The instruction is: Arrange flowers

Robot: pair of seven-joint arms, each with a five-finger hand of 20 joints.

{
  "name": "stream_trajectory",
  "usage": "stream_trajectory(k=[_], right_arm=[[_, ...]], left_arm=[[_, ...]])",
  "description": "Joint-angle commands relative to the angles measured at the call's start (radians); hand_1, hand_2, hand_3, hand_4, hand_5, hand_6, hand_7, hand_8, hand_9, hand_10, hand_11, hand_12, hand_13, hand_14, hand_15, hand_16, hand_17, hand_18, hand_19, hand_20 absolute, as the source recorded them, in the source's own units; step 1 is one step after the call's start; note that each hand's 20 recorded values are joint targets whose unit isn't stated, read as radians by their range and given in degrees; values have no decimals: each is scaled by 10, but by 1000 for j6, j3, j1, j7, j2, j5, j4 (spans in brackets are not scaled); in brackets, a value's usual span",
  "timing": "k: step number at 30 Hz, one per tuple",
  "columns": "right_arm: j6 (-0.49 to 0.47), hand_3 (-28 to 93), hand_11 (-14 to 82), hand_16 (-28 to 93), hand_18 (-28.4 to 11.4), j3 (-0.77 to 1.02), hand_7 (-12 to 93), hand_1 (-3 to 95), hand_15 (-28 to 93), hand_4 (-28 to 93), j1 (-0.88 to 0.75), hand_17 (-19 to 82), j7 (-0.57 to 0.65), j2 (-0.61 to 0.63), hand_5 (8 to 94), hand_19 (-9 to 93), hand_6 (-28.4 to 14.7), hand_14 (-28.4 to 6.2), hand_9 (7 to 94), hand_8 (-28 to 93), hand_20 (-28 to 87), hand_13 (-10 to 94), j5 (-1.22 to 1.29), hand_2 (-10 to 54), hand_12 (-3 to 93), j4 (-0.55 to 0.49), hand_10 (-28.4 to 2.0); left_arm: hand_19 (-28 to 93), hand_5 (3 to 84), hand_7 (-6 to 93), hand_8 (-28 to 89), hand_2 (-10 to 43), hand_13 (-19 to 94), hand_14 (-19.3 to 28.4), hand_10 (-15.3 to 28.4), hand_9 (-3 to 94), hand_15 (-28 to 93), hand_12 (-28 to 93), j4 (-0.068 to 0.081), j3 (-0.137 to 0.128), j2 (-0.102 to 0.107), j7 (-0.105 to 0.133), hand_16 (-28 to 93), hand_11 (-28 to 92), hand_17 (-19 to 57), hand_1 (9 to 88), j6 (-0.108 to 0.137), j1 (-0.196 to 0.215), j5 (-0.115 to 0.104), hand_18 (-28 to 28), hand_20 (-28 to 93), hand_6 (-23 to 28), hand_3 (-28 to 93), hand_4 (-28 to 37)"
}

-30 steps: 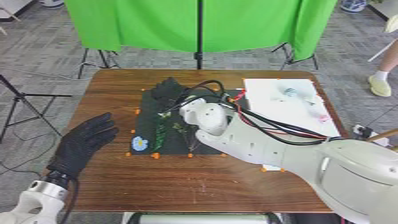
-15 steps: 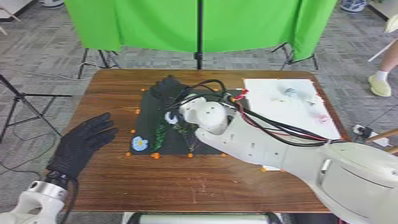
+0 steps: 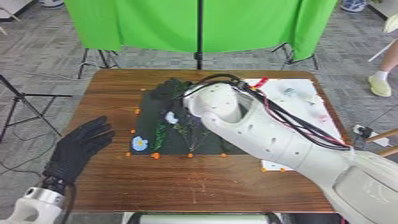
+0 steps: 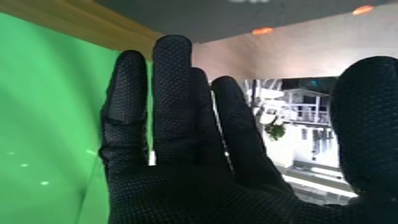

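Two white arms with black-gloved hands, seen from head. Left arm (image 3: 37, 206) low in left corner; left hand (image 3: 80, 150) open, fingers loosely extended forward. Right arm (image 3: 289, 142) slants from lower right toward center, dark cables (image 3: 282, 114) along it; right hand (image 3: 169, 90) beyond wrist. Right wrist view: fingers (image 4: 173, 95) straight, thumb (image 4: 366, 115) spread apart.

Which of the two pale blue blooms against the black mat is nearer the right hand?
The far bloom, beyond the green sprig; the other bloom sits at the mat's front left, farther from the right hand.
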Motion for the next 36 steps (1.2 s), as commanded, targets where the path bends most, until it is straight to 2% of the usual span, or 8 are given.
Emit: stream_trajectory(k=[1,10,20,26,30,32,35,36], right_arm=[[32,821,258,160,-188,-25,265,190,613,-283,1,210,14,-4,308,690,-52,-77,390,-130,379,498,-12,-95,223,66,-130],[38,818,315,169,-174,-37,314,236,631,-283,-3,249,39,-7,373,715,-43,-61,479,-155,373,582,-20,-95,215,96,-122],[108,801,397,202,-171,-60,365,262,649,-283,-18,277,41,-14,434,745,-15,-48,607,-177,379,642,8,-95,231,93,-79],[160,779,373,219,-169,-78,374,288,637,-283,-15,293,52,-16,453,754,-9,-40,675,-181,381,674,28,-95,240,98,-78],[206,764,374,230,-166,-96,388,322,629,-283,-11,313,74,-18,486,762,2,-30,718,-187,383,713,45,-95,241,102,-65],[187,766,372,235,-163,-97,400,343,626,-283,-12,325,86,-21,511,769,9,-25,743,-188,383,732,29,-95,241,99,-56],[187,735,324,249,-161,-100,419,378,623,-283,-12,332,80,-28,527,775,16,-21,765,-200,383,740,18,-95,308,114,-40],[196,726,285,253,-160,-111,441,401,623,-283,-6,334,84,-26,535,776,18,-19,783,-147,383,744,21,-95,351,116,-33]], left_arm=[[494,369,186,-82,18,245,156,128,315,359,174,11,6,-12,-10,-5,236,-88,244,1,-5,5,208,80,47,695,-261],[494,369,185,-81,18,245,156,128,316,359,174,7,4,-17,-7,-5,236,-87,244,5,6,4,208,80,48,695,-262],[494,369,186,-82,18,245,156,128,316,359,174,11,10,-11,-14,-5,236,-87,243,-5,-3,5,208,80,48,696,-262],[494,368,187,-81,18,245,156,128,317,358,174,12,11,-11,-16,-5,237,-88,243,-3,-5,5,207,80,46,695,-261],[494,369,187,-82,18,245,156,128,317,358,174,11,10,-10,-17,-5,238,-88,243,-5,-3,5,208,80,47,695,-262],[494,370,187,-82,18,245,156,128,317,358,174,11,10,-9,-15,-5,238,-88,243,-4,-4,6,208,80,47,695,-262],[494,370,188,-82,18,245,156,128,318,357,174,12,11,-8,-16,-5,237,-88,244,-5,-6,5,208,80,47,695,-262],[494,370,188,-82,19,245,156,128,318,357,174,15,14,-7,-15,-5,237,-88,244,-7,-12,6,208,80,47,695,-261]])
